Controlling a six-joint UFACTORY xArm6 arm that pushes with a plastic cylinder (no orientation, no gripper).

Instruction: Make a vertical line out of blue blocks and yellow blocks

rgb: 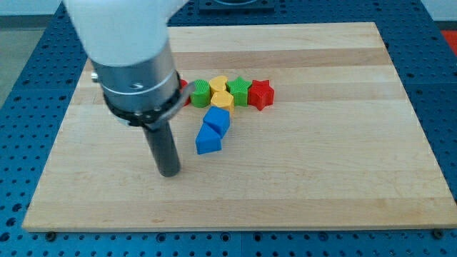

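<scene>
Blocks on the wooden board [343, 185], listed near to far down the forming column: blue block [208, 141] at the near end; second blue block [217, 119] touching it just beyond, set slightly to the right; yellow block [223, 100] touching that one; second yellow block [218, 85] at the far end, partly hidden among its neighbours. Line status: four task blocks already in contact and running roughly near-to-far, though leaning (the near blue end drifts left), so straightening appears to be what is left. Other items, crowding the yellow pair: green block [201, 93] on the left, green star-like block [239, 90] on the right, red star-like block [261, 93] further right, and a red block [183, 92] mostly hidden behind the arm. Tool: no claw fitted, so no open or closed state applies; my tip [169, 173] rests on the board left of the near blue block, near it but clearly apart.
</scene>
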